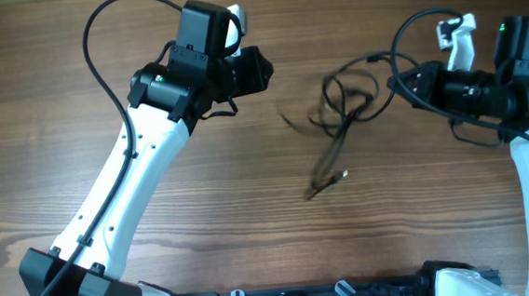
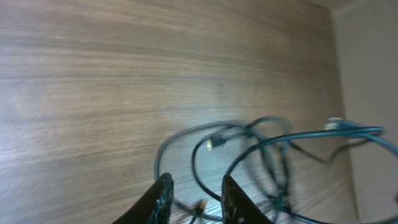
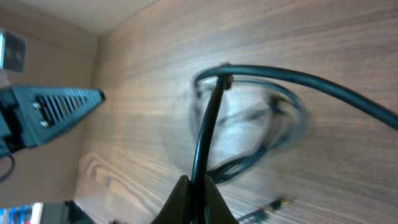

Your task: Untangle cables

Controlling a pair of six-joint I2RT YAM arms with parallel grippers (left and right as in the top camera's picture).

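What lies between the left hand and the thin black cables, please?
Only bare wooden tabletop separates the left hand from the thin black cables in the overhead view.

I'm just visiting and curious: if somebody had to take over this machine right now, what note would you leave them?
Left end effector: open, empty, above the table, with the tangle just ahead of it.
Right end effector: shut on one strand of the cables.
Cables: one tangled clump mid-table between the arms, a plug end trailing toward the arm bases.
Done: one strand gripped.
Left: pull the loops apart; nothing is separated yet.
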